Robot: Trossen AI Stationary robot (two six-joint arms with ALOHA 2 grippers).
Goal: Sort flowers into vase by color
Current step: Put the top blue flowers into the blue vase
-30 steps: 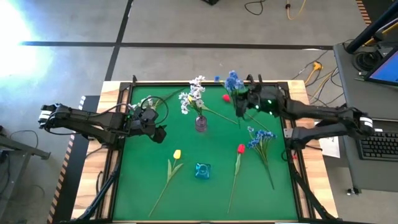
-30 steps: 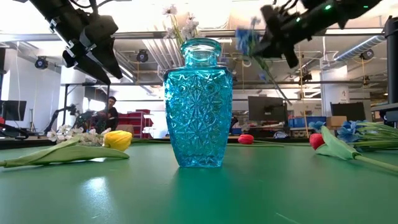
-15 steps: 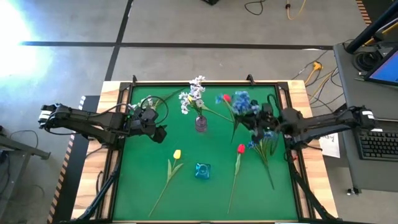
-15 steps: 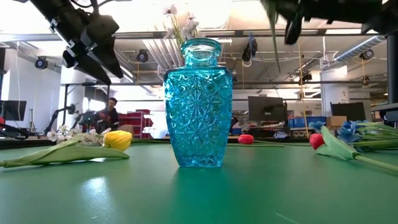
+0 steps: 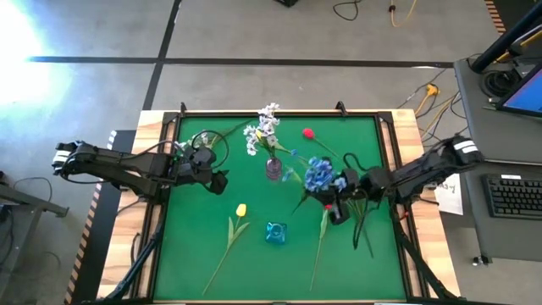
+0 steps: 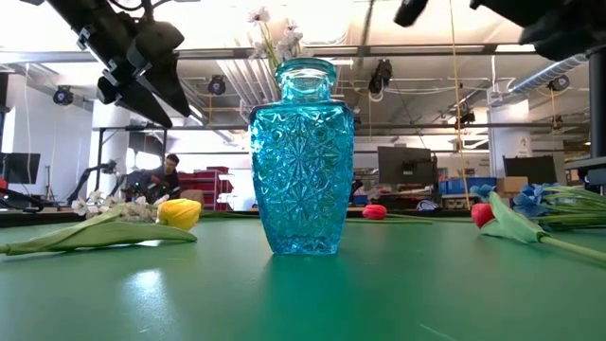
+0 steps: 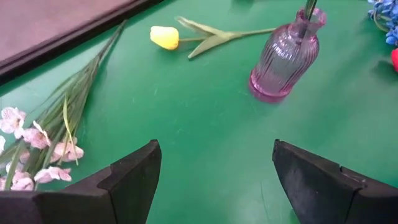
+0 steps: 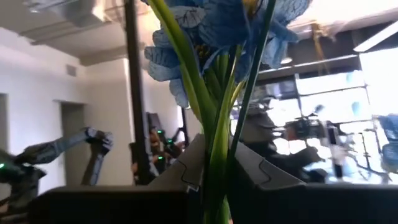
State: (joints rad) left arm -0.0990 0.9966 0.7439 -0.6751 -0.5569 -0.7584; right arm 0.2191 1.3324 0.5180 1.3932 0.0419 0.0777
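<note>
Carrying the blue flower, clamped in the right pincer, from upper right toward centre, nearer the teal vase; left pincer waits apart.

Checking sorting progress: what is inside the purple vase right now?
The purple vase holds a white blossom spray, its stem entering the neck. Whether other stems share it cannot be seen. The right gripper grips a blue flower apart from it.

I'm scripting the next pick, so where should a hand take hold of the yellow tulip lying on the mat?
Probably mid-stem on the yellow tulip, below the bud and near the leaf. It lies flat with a thin stem running toward the mat's near-left corner, so come straight down from above with fingers across the stem. The left hand is open and nearest.
</note>
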